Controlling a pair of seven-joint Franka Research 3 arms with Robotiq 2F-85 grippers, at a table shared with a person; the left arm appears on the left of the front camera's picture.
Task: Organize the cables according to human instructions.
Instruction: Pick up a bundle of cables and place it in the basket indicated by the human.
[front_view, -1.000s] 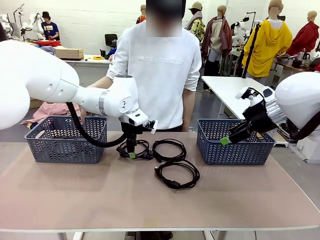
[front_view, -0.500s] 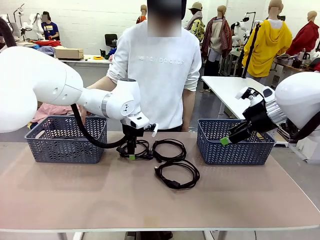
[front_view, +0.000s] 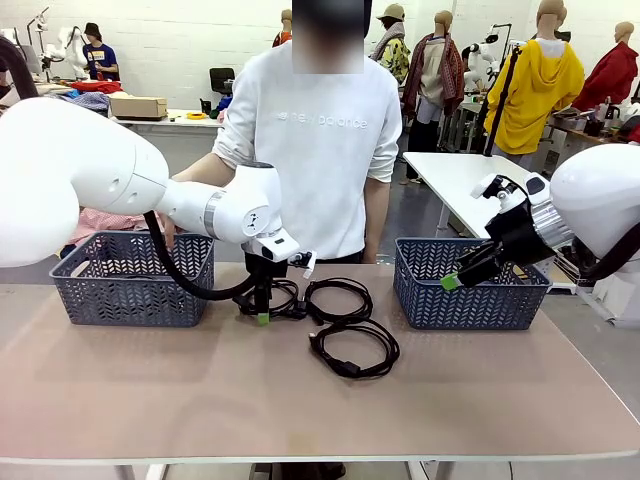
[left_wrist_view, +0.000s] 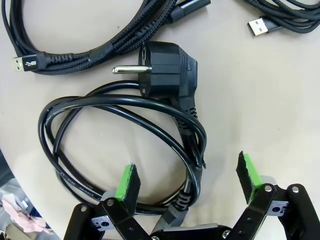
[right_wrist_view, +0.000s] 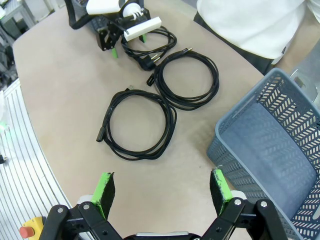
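Closest to the robot's edge of the tan tabletop (front_view: 300, 410) lies a loose round coil of thin black cable (front_view: 355, 350), with its far edge touching the next coil. Just beyond sits a second black coil (front_view: 338, 298). Against its left side is a smooth black power cord (left_wrist_view: 125, 105) wound in a ring, with a chunky two-pin plug (left_wrist_view: 167, 70).

The left gripper (front_view: 262, 318) hangs right over this cord with its green pads (left_wrist_view: 127, 182) spread wide. One pad is above the inside of the ring and the other outside it, so the bundled strands run between them. To my eye the pick is about to happen. It wants a straight drop until the pads straddle every strand, then a squeeze where they lie together, clear of the braided cable (left_wrist_view: 100, 45) beside the plug.

Farther back stand two grey-blue plastic baskets, one left (front_view: 130, 285) and one right (front_view: 470, 300). The right gripper (front_view: 450, 282) hovers by the right one, jaws apart and empty. Behind the table stands a person in a white sweatshirt (front_view: 320, 130).
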